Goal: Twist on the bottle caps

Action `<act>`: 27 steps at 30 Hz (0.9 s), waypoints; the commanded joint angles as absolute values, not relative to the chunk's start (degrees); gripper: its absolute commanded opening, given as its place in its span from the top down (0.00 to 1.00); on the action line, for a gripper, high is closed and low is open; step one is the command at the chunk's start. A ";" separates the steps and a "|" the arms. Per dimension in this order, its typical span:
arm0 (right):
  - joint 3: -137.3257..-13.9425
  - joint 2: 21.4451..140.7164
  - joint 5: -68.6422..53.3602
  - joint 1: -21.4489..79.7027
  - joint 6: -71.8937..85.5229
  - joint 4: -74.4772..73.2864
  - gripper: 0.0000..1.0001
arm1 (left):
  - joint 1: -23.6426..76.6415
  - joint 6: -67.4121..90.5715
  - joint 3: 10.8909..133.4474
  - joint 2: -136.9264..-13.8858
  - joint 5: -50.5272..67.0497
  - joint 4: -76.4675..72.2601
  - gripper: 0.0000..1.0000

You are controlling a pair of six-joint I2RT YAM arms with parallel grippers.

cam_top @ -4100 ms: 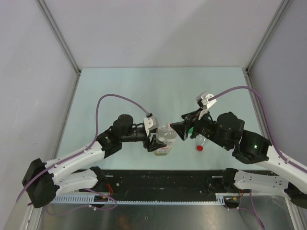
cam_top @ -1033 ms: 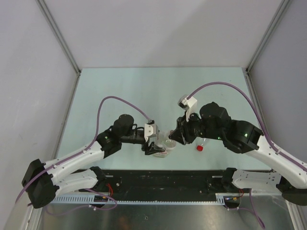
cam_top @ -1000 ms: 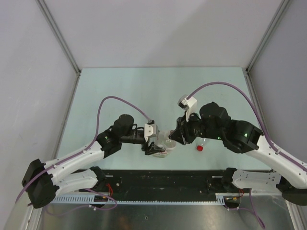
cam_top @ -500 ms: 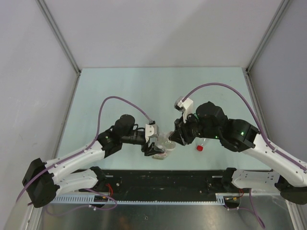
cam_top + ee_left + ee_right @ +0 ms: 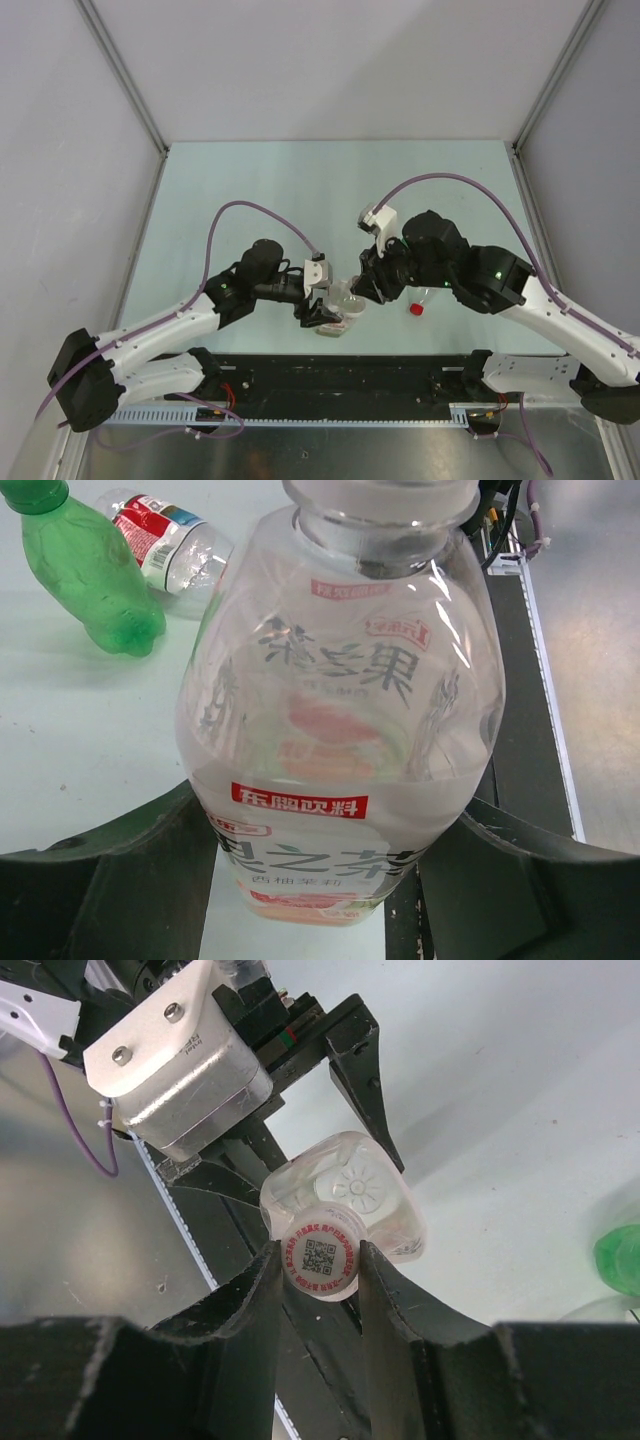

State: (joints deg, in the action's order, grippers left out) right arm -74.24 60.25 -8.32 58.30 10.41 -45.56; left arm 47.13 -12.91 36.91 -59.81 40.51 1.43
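My left gripper (image 5: pixel 322 872) is shut on the wider clear bottle (image 5: pixel 340 730) with the white-red label, gripping its lower body and keeping it upright near the table's front edge (image 5: pixel 338 308). The right gripper (image 5: pixel 320 1262) is shut on the white cap (image 5: pixel 320 1254), which sits right over that bottle's (image 5: pixel 378 1200) mouth; contact cannot be made out. In the top view the right gripper (image 5: pixel 358 286) meets the left gripper (image 5: pixel 322 312) over the bottle. The green bottle (image 5: pixel 85 575) and the slim clear bottle (image 5: pixel 168 550) lie behind. A red cap (image 5: pixel 416 309) shows at the slim bottle's end.
The black rail (image 5: pixel 350 375) and cable tray run along the near edge just in front of the held bottle. Purple cables (image 5: pixel 250 212) arc over both arms. Grey walls (image 5: pixel 60 150) close in the pale green table (image 5: pixel 300 190) on three sides.
The right wrist has turned and shifted slightly left with the white cap over the bottle. The left gripper and bottle have barely moved.
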 commanded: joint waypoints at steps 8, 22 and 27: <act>-76.03 62.05 -14.79 58.74 8.54 -48.09 0.82 | 47.20 -10.24 39.71 -58.80 38.51 -3.35 1.00; -76.04 60.77 -12.28 57.91 11.72 -48.95 0.82 | 47.18 -7.02 38.99 -56.94 34.80 -5.76 1.00; -75.38 61.04 -11.39 57.88 12.29 -48.00 0.82 | 47.18 -6.04 39.48 -56.93 33.59 -5.80 1.00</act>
